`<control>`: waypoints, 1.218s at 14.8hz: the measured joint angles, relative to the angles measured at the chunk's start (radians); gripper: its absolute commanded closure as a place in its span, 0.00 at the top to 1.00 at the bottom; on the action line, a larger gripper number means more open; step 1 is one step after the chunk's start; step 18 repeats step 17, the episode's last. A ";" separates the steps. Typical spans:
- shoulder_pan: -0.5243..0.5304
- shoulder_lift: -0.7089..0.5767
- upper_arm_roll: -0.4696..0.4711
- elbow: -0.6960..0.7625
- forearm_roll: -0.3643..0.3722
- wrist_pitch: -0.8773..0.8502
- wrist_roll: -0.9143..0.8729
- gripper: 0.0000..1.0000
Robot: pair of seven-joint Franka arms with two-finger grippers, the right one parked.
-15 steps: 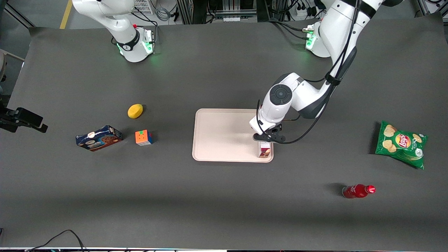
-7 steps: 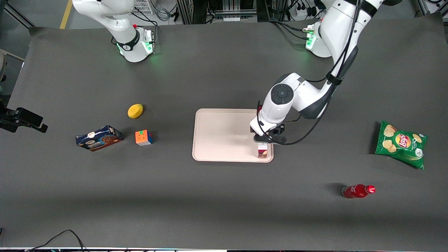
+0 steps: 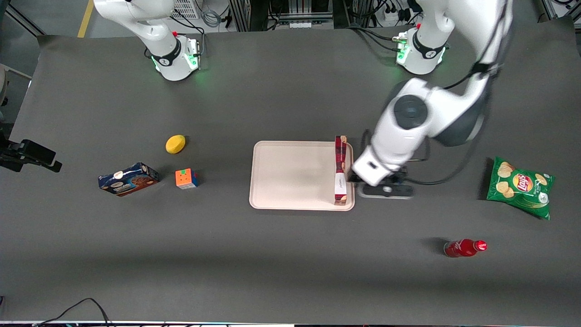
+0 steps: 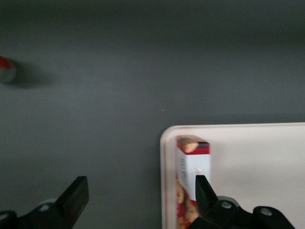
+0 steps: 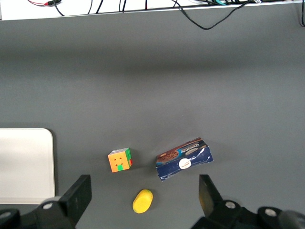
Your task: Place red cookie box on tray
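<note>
- Bench (image 3: 290,272) space is taken at its middle by the tray (image 3: 290,175), and the red cookie box (image 3: 340,170) is seen lying lengthwise on it, along the rim toward the working arm's end.
- Retreat seems to be the step in hand, best done by lifting clear so the box is not nudged.
- Hand (image 3: 385,190) is held open and empty over bare bench just beside the tray; the box lies apart from it.
</note>
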 measured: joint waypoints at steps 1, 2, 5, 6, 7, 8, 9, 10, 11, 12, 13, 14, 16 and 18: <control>0.009 -0.028 0.041 0.026 -0.033 -0.048 0.068 1.00; 0.020 -0.053 0.079 0.048 -0.055 -0.093 0.126 1.00; 0.063 -0.130 0.185 0.119 -0.106 -0.255 0.258 1.00; 0.073 -0.157 0.222 0.141 -0.116 -0.305 0.299 1.00; 0.082 -0.184 0.252 0.156 -0.121 -0.340 0.336 1.00; 0.096 -0.214 0.274 0.164 -0.124 -0.367 0.370 1.00; 0.113 -0.246 0.287 0.166 -0.126 -0.390 0.398 1.00; 0.129 -0.279 0.295 0.167 -0.126 -0.418 0.421 1.00; 0.144 -0.310 0.299 0.167 -0.126 -0.444 0.435 1.00; 0.156 -0.341 0.300 0.167 -0.126 -0.470 0.443 1.00; 0.165 -0.369 0.301 0.166 -0.126 -0.497 0.453 1.00; 0.172 -0.393 0.302 0.163 -0.126 -0.517 0.466 1.00; 0.180 -0.427 0.315 0.156 -0.125 -0.535 0.488 1.00; 0.182 -0.436 0.322 0.151 -0.125 -0.536 0.500 1.00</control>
